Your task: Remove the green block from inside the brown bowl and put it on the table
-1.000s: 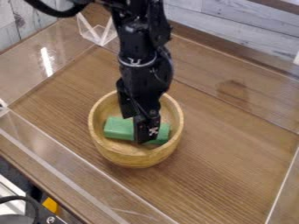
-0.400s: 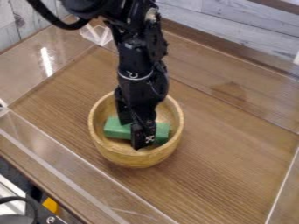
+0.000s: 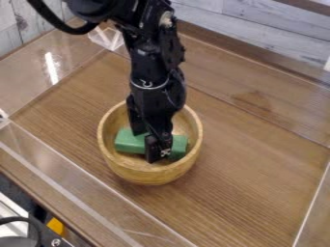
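The brown bowl (image 3: 123, 165) sits on the table (image 3: 258, 164) near the front middle. The green block (image 3: 129, 142) lies flat inside it, partly covered by the arm. My gripper (image 3: 152, 147) hangs straight down into the bowl, its black fingers (image 3: 162, 148) open and straddling the block's middle. The fingertips are low in the bowl at the block's level. Whether the pads touch the block's sides is hidden by the fingers themselves.
Clear acrylic walls (image 3: 52, 183) edge the tabletop on the left, front and right. A clear acrylic stand (image 3: 106, 37) rests at the back left. Bare wood lies right of and behind the bowl.
The arm has shifted slightly left and sunk a little deeper into the bowl since a second ago. Between the last two frames nothing moves. The block lies where it was.
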Controlling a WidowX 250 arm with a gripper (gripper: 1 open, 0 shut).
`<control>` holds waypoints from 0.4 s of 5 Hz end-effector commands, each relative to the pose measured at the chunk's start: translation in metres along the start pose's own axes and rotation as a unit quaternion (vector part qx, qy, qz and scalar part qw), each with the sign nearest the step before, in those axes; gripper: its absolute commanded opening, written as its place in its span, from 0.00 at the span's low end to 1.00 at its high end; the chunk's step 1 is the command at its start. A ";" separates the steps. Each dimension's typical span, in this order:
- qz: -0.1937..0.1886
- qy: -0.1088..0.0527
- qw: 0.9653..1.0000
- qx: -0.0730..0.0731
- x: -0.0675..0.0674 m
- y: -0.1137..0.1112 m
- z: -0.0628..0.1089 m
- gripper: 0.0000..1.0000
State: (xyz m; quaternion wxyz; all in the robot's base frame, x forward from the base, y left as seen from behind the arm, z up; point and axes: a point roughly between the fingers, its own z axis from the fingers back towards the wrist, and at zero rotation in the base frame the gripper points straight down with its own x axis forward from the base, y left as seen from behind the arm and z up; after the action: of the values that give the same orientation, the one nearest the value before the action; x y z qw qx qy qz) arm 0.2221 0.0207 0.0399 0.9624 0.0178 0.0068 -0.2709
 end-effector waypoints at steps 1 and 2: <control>0.001 0.002 1.000 0.003 -0.002 0.000 -0.004 1.00; 0.001 0.002 1.000 0.003 -0.003 0.000 -0.007 1.00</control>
State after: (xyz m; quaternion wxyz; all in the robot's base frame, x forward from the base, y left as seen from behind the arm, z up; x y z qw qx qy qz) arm 0.2225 0.0215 0.0370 0.9628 0.0223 0.0009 -0.2693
